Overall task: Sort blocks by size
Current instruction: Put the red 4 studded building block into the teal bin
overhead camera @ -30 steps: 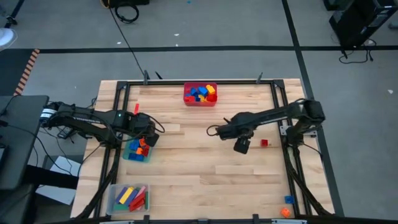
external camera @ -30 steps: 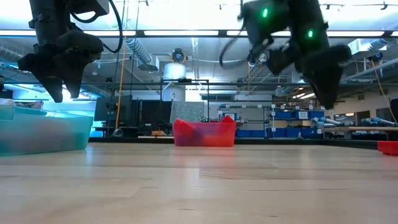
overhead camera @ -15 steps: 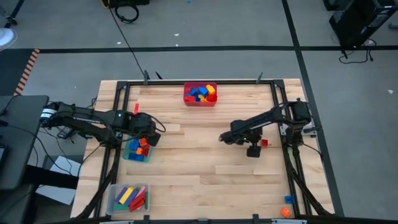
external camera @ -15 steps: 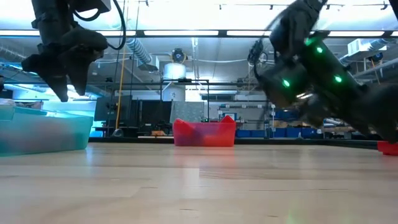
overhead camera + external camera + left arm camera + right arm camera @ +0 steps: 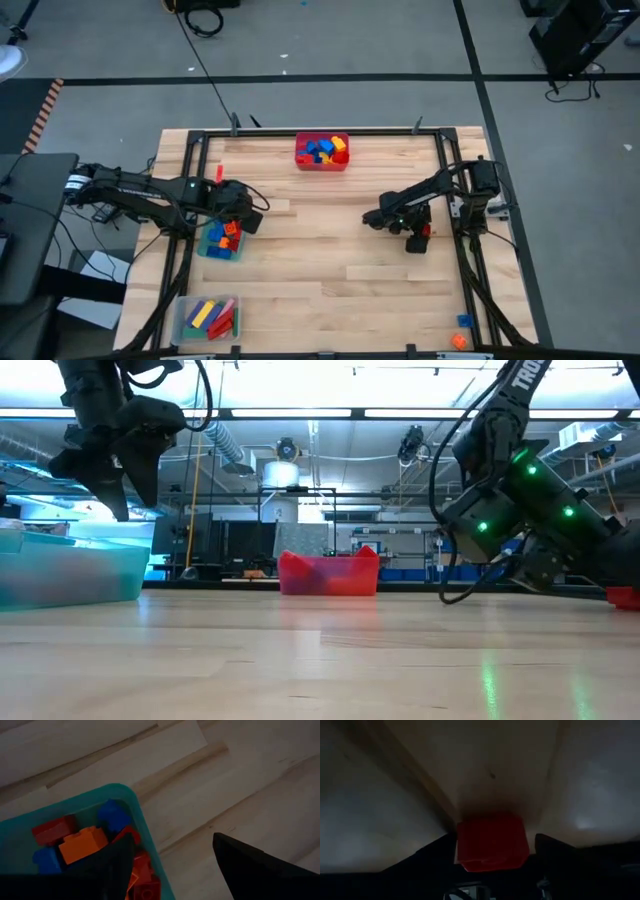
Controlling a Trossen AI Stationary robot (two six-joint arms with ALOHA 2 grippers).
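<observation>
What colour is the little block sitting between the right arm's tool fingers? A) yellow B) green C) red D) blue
C: the right wrist view shows a small red block on the wooden table between the two open fingers of the right tool.

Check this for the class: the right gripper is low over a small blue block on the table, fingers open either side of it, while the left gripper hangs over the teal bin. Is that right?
Not quite: the block is red, not blue, as the right wrist view shows. The rest stands: the right gripper is low over it with fingers open either side, and the left gripper hangs over the teal bin.
</observation>
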